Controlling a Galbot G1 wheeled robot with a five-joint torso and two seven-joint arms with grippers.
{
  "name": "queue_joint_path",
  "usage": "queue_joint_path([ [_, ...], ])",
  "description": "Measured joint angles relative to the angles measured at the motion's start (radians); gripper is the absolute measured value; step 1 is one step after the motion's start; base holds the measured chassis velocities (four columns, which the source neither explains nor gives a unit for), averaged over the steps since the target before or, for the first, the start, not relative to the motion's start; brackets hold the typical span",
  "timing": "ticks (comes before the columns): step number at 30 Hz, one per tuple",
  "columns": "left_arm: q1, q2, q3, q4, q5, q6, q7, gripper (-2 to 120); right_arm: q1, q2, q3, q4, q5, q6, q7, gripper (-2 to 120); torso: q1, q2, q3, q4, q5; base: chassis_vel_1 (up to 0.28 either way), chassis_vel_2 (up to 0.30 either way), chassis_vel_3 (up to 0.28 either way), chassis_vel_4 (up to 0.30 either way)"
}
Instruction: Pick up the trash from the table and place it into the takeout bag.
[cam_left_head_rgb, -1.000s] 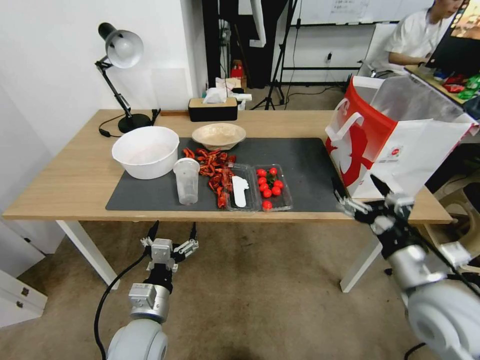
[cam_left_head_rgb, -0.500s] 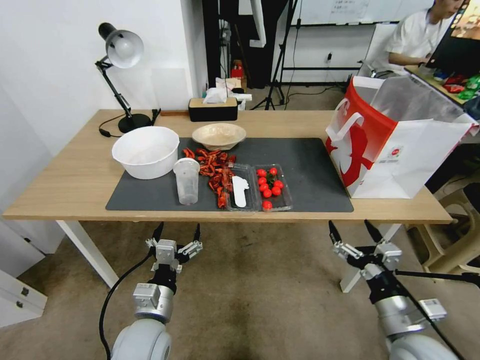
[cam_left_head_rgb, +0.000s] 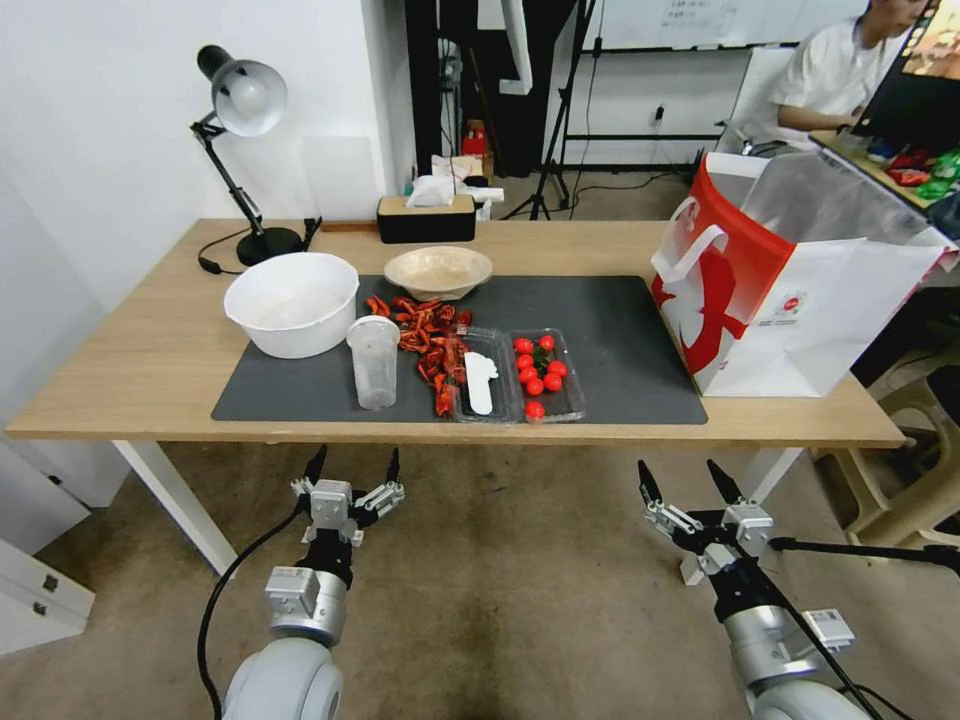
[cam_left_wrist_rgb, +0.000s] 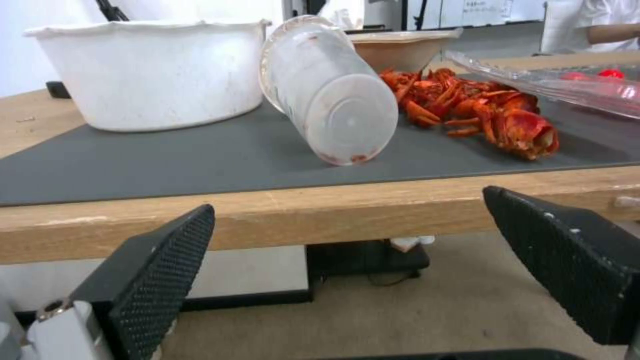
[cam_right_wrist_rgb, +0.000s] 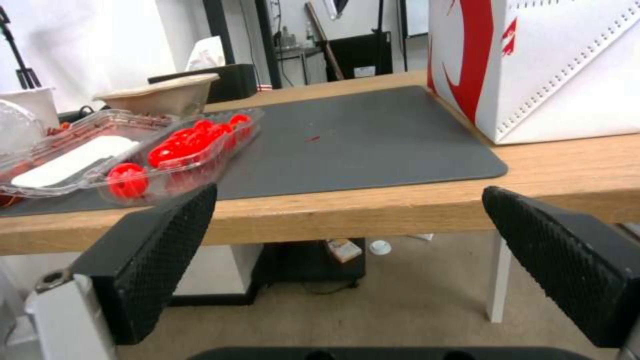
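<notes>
Both grippers empty, jaws apart, below the table (cam_left_head_rgb: 150, 370) front edge.

Left gripper (cam_left_head_rgb: 352, 468) faces plastic cup (cam_left_head_rgb: 373, 360) lying on its side on mat; light, thin-walled, likely crushable: grip mid-body gently. Right gripper (cam_left_head_rgb: 690, 485) idle; bag (cam_left_head_rgb: 800, 300) far right.

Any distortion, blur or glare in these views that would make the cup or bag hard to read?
Head view: wide-angle bending at the edges stretches the bag; the cup stays legible on the mat. Left wrist view: the cup lies on its side, and the near fingers are soft. Right wrist view: the bag is bright but readable; the tomato tray shows mild glare.
</notes>
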Motion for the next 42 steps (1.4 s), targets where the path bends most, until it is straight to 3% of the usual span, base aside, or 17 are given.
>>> queue_joint_path([
  [13,-0.023,0.019,-0.022,-0.039,-0.035,0.008,-0.028,100,-0.004,0.001,-0.003,-0.003,0.000,0.000,0.001,100,0.000,0.000,0.000,0.0000,-0.0002,0.000,0.000,0.000,0.000],
  [18,-0.066,0.070,-0.048,-0.117,-0.145,0.089,-0.045,100,0.004,-0.007,-0.014,0.000,-0.001,0.000,0.015,100,0.000,0.000,0.000,-0.0008,-0.0002,0.000,0.000,0.000,0.000],
  [22,-0.070,0.088,-0.079,-0.140,-0.174,0.111,-0.048,100,0.026,-0.021,-0.032,-0.002,0.001,-0.003,0.020,100,0.000,0.000,0.000,-0.0005,-0.0003,0.000,0.000,0.000,0.000],
  [25,-0.082,0.131,-0.124,-0.204,-0.251,0.208,-0.074,100,0.071,-0.059,-0.066,-0.016,0.013,-0.024,0.026,100,0.000,0.000,0.000,0.0012,0.0004,0.000,0.000,0.000,0.000],
  [26,-0.082,0.131,-0.124,-0.204,-0.251,0.208,-0.074,100,0.071,-0.059,-0.066,-0.016,0.013,-0.024,0.026,100,0.000,0.000,0.000,0.0012,0.0004,0.000,0.000,0.000,0.000],
  [27,-0.117,0.164,-0.120,-0.214,-0.281,0.278,-0.093,100,0.070,-0.069,-0.066,-0.014,0.024,-0.027,0.030,100,0.000,0.000,0.000,0.0004,0.0001,0.000,0.000,0.000,0.000],
  [28,-0.165,0.202,-0.095,-0.208,-0.311,0.338,-0.111,100,0.060,-0.074,-0.057,-0.003,0.032,-0.030,0.031,100,0.000,0.000,0.000,-0.0004,-0.0004,0.000,0.000,0.000,0.000],
  [32,-0.252,0.258,-0.036,-0.180,-0.387,0.407,-0.139,100,0.045,-0.075,-0.047,0.013,0.034,-0.033,0.031,100,0.000,0.000,0.000,-0.0001,-0.0002,0.000,0.000,0.000,0.000],
  [42,-0.439,0.340,0.069,-0.074,-0.604,0.490,-0.224,100,0.035,-0.055,-0.047,0.019,0.006,-0.044,0.031,100,0.000,0.000,0.000,0.0000,-0.0001,0.000,0.000,0.000,0.000],
])
